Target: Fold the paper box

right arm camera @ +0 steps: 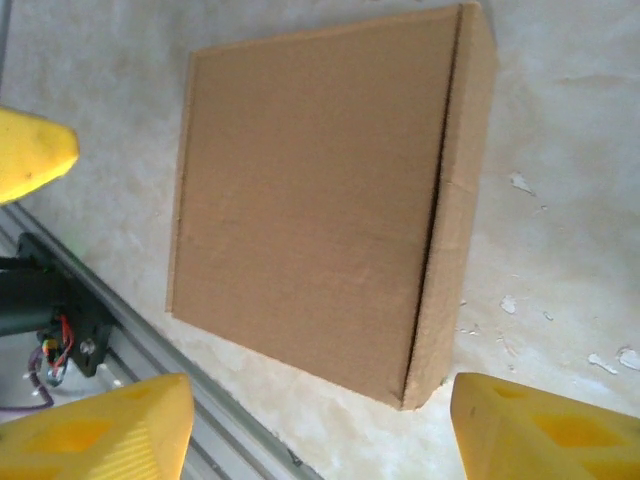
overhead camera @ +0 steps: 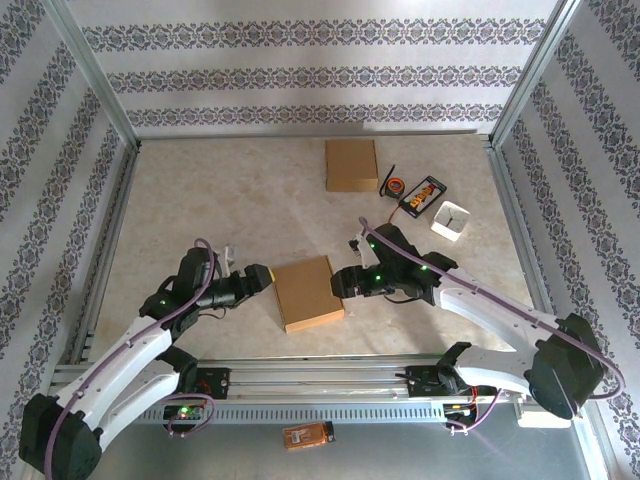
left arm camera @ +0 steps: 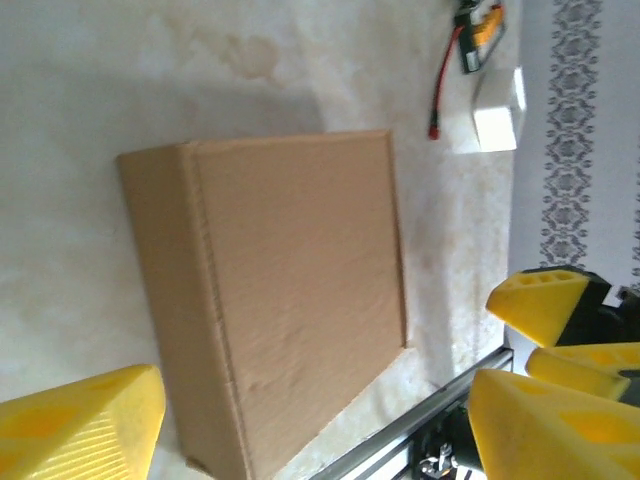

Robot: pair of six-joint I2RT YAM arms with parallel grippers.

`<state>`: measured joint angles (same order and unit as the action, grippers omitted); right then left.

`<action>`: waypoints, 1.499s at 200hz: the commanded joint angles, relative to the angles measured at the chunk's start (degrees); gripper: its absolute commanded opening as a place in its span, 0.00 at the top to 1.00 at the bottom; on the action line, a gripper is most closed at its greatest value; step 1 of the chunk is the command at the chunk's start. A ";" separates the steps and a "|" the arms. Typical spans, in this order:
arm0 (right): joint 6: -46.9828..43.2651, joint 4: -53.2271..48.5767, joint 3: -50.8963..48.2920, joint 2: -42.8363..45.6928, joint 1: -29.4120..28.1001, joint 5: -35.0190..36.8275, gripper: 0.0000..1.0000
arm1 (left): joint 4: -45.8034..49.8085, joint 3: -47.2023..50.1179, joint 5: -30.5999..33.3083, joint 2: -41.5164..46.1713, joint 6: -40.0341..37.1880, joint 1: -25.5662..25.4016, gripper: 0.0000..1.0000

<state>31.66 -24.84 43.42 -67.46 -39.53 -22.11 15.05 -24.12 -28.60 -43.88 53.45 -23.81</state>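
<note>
The paper box lies shut and flat on the table near the front edge, a brown cardboard square. My left gripper stands just off its left side, open and holding nothing. My right gripper stands just off its right side, also open. In the left wrist view the box lies ahead of the open gripper, whose yellow fingers are spread wide. In the right wrist view the box lies beyond the open gripper, apart from both fingers.
A second brown box lies at the back. A cable with an orange ring, a black device and a small white box sit at the back right. The metal rail runs along the front edge.
</note>
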 commanded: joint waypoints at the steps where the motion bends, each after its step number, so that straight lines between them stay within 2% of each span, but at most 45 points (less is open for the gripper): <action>1: 0.33 3.77 -0.40 -4.91 -0.27 0.37 0.26 | -3.49 2.34 2.45 -0.84 2.54 -2.29 0.14; 35: 2.33 7.91 1.48 -13.00 -0.98 -2.19 0.23 | -14.44 5.72 4.20 -6.25 7.13 -6.56 0.10; 57: 4.76 11.14 1.34 -16.01 -2.27 -3.65 0.27 | -18.92 6.06 5.80 -11.63 8.50 -10.93 0.10; 87: 10.56 17.54 -0.49 -17.73 -4.21 -5.26 0.36 | -26.82 5.35 6.21 -20.15 10.87 -15.81 0.20; 117: 15.68 22.08 -1.99 -19.23 -5.04 -5.66 0.42 | -28.14 2.72 6.82 -25.04 10.11 -16.79 0.30; 137: 17.38 24.12 -2.05 -19.81 -5.08 -4.52 0.45 | -25.80 1.42 11.33 -24.77 9.48 -16.79 0.38; 160: 17.04 24.40 0.34 -21.37 -4.46 -0.79 0.45 | -24.95 1.19 21.26 -23.31 9.21 -16.45 0.44; 180: 16.83 25.02 4.00 -25.15 -2.32 0.57 0.45 | -27.79 0.40 27.12 -24.25 6.92 -14.62 0.44; 206: 16.77 27.34 10.70 -31.47 -0.14 0.72 0.46 | -31.06 -3.39 27.89 -29.32 2.70 -9.87 0.44; 251: 15.04 29.10 24.65 -42.73 2.02 5.23 0.47 | -42.43 -12.95 18.62 -45.73 -2.19 2.34 0.45; 275: 15.24 28.63 34.21 -50.60 3.61 5.24 0.47 | -47.74 -20.87 13.19 -56.98 -3.11 5.76 0.47; 300: 14.85 26.63 44.12 -57.91 4.63 7.65 0.47 | -52.20 -29.94 8.52 -68.30 -0.59 8.72 0.49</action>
<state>46.87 0.67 79.26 -119.35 -33.08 -11.14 -25.85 -46.52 -8.40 -103.53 51.79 -15.73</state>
